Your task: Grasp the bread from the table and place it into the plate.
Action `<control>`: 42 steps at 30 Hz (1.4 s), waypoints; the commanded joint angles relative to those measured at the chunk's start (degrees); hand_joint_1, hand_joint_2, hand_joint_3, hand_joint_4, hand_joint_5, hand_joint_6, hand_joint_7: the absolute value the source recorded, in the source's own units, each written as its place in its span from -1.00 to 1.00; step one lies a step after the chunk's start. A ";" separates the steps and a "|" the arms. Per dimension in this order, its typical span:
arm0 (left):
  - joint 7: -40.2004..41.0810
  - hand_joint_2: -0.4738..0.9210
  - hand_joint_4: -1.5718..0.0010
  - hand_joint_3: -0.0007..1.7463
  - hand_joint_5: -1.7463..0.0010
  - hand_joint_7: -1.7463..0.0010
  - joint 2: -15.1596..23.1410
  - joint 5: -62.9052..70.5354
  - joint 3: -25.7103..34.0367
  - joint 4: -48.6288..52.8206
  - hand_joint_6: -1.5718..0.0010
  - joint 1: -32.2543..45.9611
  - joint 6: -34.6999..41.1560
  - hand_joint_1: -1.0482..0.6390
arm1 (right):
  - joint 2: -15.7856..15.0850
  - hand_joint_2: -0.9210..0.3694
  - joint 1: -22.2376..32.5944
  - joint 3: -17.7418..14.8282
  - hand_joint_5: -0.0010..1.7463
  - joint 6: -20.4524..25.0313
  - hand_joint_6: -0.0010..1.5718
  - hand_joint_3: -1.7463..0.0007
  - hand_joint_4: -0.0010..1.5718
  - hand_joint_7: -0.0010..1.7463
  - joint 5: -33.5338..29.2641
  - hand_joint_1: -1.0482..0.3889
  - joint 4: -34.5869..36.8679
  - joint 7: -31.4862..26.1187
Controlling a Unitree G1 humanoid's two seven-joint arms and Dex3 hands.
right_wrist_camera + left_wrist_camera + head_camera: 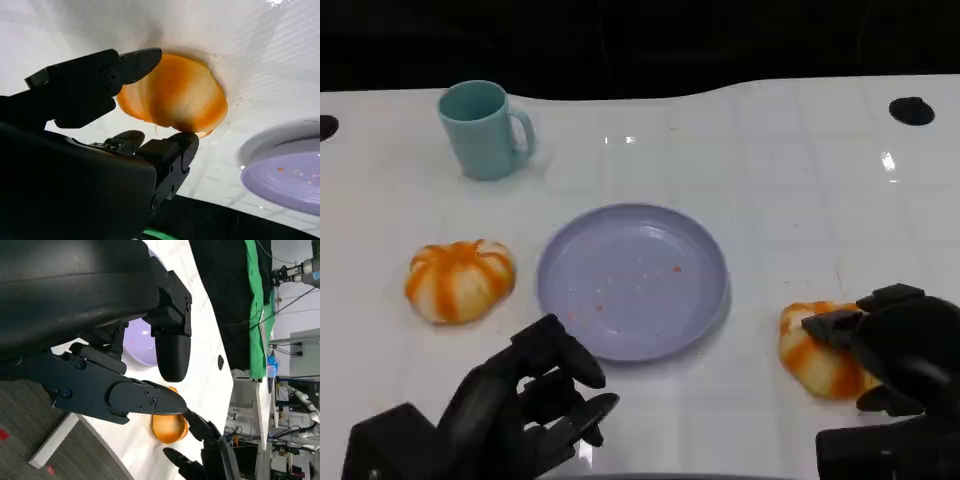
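Observation:
Two orange-and-white round breads lie on the white table. One bread (460, 280) sits left of the lilac plate (632, 280), untouched. The other bread (817, 355) lies right of the plate, still on the table, and my right hand (905, 345) reaches for it with fingers on both sides. The right wrist view shows that bread (175, 95) between the fingers of my right hand (85, 90), with the plate (285, 170) close beside. My left hand (535, 395) hovers near the plate's front edge, fingers shut, holding nothing. The left wrist view shows the bread at my right hand and the plate (140, 342) past my left hand (125, 390).
A teal cup (485, 130) stands at the back left. A black hole (912, 110) marks the table's back right. The plate carries a few orange crumbs. The table's near edge runs just below both hands.

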 commanded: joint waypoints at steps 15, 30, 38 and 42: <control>0.39 1.00 0.18 -0.73 -1.00 -0.95 0.25 0.41 -0.14 -0.56 0.43 0.58 -0.63 -0.40 | 1.85 -0.98 -7.50 3.91 -0.78 2.55 -0.31 0.99 -0.41 -0.97 3.34 -0.13 9.60 1.83; 0.80 1.00 0.20 -0.74 -1.00 -0.91 0.32 0.73 -0.40 -1.88 0.42 1.31 -0.02 -0.43 | 4.06 -0.99 -15.31 5.62 -0.61 6.34 0.16 1.00 0.11 -0.86 4.85 -0.04 15.80 3.99; 0.83 1.00 0.20 -0.74 -1.00 -0.90 0.35 0.87 -0.49 -2.47 0.42 1.71 0.07 -0.44 | 6.00 -1.00 -17.90 5.91 0.66 1.37 0.54 0.86 0.08 -0.81 6.70 0.16 24.26 -7.77; 0.63 1.00 0.21 -0.74 -1.00 -0.90 0.26 0.36 -0.43 -2.71 0.43 1.77 0.34 -0.40 | 6.23 -1.00 -18.38 6.35 0.96 -2.23 0.21 0.74 0.04 0.07 7.00 0.13 27.62 -14.35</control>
